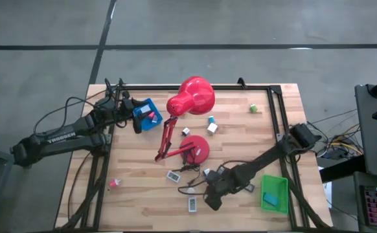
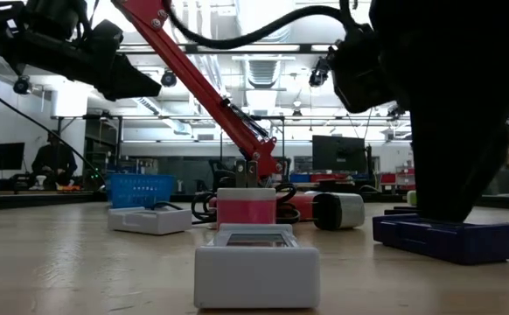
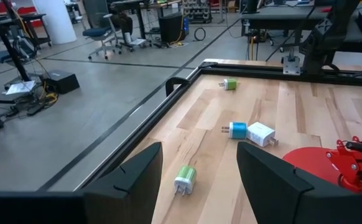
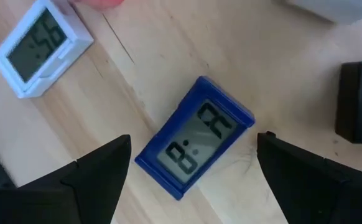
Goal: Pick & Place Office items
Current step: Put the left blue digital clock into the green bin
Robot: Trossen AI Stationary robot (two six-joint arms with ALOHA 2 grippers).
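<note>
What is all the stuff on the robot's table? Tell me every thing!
Desk lamp: one, red, table middle.
Blue tray: one, far left edge, under the left gripper.
Green tray: one, near right corner, holding something blue.
Blue clock: one, between the right gripper's fingers, lying on the table.
White clocks: two, near the front edge.
Plug adapters: several, white, blue and green, far side.
Pink piece: one, near left edge.
Left gripper: open, over the blue tray.
Right gripper: open, front middle.
</note>
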